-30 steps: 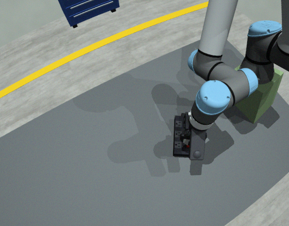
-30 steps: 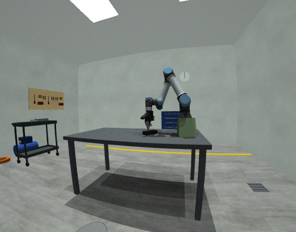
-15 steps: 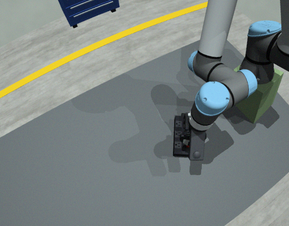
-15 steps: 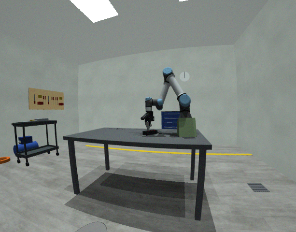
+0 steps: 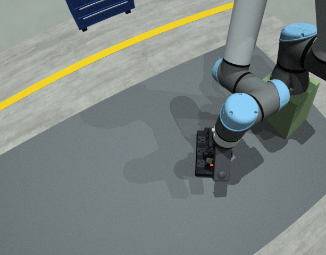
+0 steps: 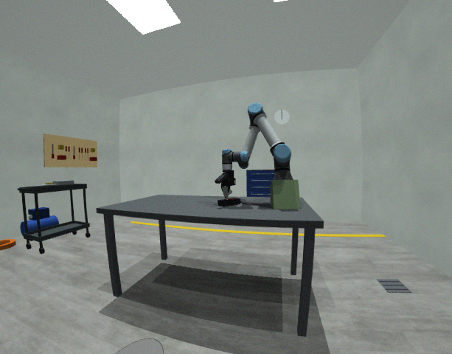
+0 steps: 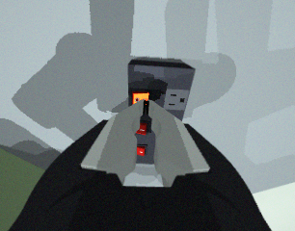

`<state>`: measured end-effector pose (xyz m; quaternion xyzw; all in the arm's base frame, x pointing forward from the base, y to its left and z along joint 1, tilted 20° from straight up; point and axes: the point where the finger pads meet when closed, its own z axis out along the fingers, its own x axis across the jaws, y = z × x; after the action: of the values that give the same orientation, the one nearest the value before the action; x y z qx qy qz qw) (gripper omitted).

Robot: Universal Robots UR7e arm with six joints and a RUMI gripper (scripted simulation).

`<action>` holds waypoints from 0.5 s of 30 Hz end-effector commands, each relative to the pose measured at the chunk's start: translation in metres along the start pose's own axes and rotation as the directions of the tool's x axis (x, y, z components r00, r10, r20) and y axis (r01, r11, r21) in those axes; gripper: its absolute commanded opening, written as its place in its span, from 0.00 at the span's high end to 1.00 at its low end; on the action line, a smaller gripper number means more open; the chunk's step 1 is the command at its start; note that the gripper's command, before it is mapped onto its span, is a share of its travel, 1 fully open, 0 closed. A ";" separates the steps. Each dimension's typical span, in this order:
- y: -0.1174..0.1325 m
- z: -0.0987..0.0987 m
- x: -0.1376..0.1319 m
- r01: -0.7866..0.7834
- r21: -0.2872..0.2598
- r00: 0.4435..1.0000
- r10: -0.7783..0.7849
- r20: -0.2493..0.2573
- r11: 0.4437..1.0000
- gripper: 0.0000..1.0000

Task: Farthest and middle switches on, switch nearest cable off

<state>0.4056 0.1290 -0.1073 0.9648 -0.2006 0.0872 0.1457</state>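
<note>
While its jaws are closed on nothing, the grey two-jaw gripper point(image 7: 145, 110) points at one black rectangular power strip point(image 5: 201, 153) with three red switches on the dark grey desk point(image 6: 172, 209).

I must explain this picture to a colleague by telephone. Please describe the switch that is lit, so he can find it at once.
Start at the grey table and find the black power strip lying under the arm's closed gripper. Its switches run in a row along one side. The lit switch is the one at the gripper's tip, glowing bright orange, while the others look dull red.
</note>
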 end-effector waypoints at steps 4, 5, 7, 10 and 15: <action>0.001 0.001 -0.001 0.001 0.000 1.000 -0.001 0.002 1.000 1.00; 0.001 0.001 -0.001 0.001 0.000 1.000 -0.001 0.002 1.000 1.00; 0.001 0.001 -0.001 0.001 0.000 1.000 -0.001 0.002 1.000 1.00; 0.001 0.000 -0.001 0.001 0.000 1.000 -0.001 0.001 1.000 1.00; 0.000 -0.003 0.000 0.001 0.001 1.000 -0.001 -0.001 1.000 1.00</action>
<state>0.4057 0.1290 -0.1072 0.9648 -0.2006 0.0874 0.1456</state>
